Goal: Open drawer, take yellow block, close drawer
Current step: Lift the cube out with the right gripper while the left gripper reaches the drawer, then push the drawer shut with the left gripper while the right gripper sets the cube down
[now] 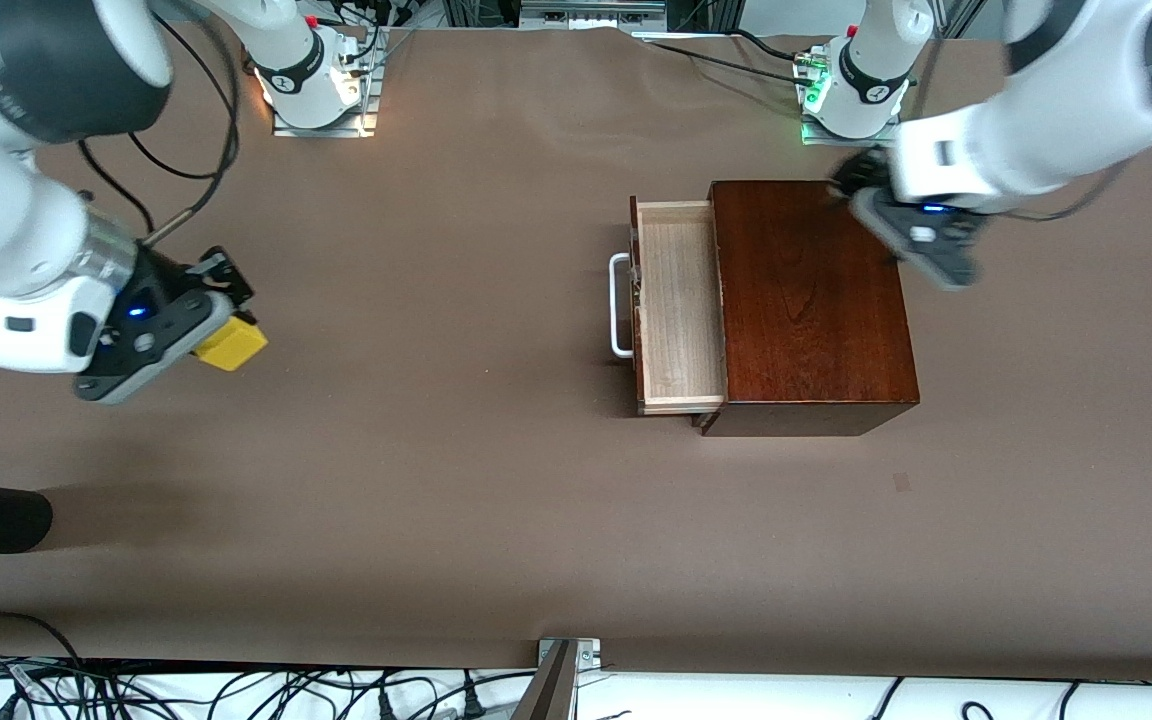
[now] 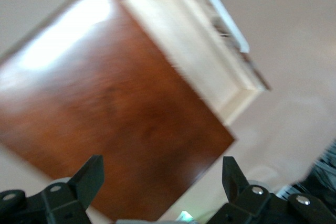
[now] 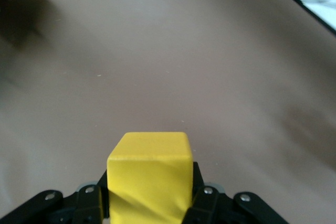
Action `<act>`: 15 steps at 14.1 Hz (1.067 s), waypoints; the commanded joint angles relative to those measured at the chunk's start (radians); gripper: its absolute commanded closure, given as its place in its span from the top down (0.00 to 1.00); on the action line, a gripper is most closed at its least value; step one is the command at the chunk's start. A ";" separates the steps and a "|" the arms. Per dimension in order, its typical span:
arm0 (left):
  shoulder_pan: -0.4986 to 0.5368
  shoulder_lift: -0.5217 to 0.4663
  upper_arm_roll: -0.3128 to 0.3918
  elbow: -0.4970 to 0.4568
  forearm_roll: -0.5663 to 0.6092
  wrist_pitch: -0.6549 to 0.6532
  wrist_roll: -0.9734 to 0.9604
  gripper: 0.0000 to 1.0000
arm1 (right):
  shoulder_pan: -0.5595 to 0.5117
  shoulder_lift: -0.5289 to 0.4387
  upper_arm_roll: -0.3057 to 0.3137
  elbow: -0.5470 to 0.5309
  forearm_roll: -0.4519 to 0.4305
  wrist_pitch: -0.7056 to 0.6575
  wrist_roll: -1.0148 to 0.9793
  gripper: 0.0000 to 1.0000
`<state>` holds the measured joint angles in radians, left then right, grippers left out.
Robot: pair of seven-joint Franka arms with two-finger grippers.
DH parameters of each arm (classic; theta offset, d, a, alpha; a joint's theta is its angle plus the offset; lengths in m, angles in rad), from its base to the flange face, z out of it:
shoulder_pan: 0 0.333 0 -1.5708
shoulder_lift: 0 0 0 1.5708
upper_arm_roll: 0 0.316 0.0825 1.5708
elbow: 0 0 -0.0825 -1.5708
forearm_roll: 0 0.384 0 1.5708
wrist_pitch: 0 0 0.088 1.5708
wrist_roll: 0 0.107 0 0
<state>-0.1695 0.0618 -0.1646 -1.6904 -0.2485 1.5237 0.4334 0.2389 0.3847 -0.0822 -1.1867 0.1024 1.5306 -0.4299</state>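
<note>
In the front view I see the right gripper (image 1: 226, 325) over the bare table (image 1: 436, 480) toward the right arm's end, its jaws closed on the yellow block (image 1: 232, 345), while the drawer (image 1: 674, 305) stands pulled out of the wooden box (image 1: 811, 300) with its white handle (image 1: 619, 305) toward the right arm, and the left gripper (image 1: 921, 245) is over the box's edge at the left arm's end. In the left wrist view the left gripper (image 2: 163, 174) has its jaws wide open over the box (image 2: 105, 108), with nothing between them, and the pale drawer (image 2: 194, 45) shows no block inside. In the right wrist view the block (image 3: 149, 174) sits squeezed between the two fingers (image 3: 202, 200) above the brown table (image 3: 173, 61)
</note>
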 commanded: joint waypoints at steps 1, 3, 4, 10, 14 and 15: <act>-0.082 0.114 -0.058 0.125 -0.041 -0.043 0.031 1.00 | -0.050 -0.177 0.032 -0.374 -0.006 0.153 0.110 0.00; -0.157 0.206 -0.059 0.196 -0.037 -0.048 0.050 1.00 | -0.064 -0.225 0.047 -0.518 -0.056 0.241 0.227 0.00; -0.192 0.255 -0.059 0.224 -0.035 -0.036 0.059 1.00 | -0.066 -0.242 0.062 -0.580 -0.097 0.282 0.267 0.00; -0.352 0.463 -0.058 0.301 0.069 0.255 0.351 1.00 | -0.070 -0.274 0.090 -0.894 -0.124 0.607 0.376 0.00; -0.389 0.559 -0.058 0.298 0.190 0.365 0.479 1.00 | -0.073 -0.245 0.094 -1.054 -0.122 0.839 0.382 0.00; -0.395 0.572 -0.059 0.298 0.221 0.387 0.479 1.00 | -0.073 -0.225 0.094 -1.057 -0.122 0.859 0.382 0.00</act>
<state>-0.5409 0.5904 -0.2335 -1.4336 -0.0801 1.8915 0.8726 0.1846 0.1653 -0.0071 -2.1893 -0.0089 2.3225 -0.0683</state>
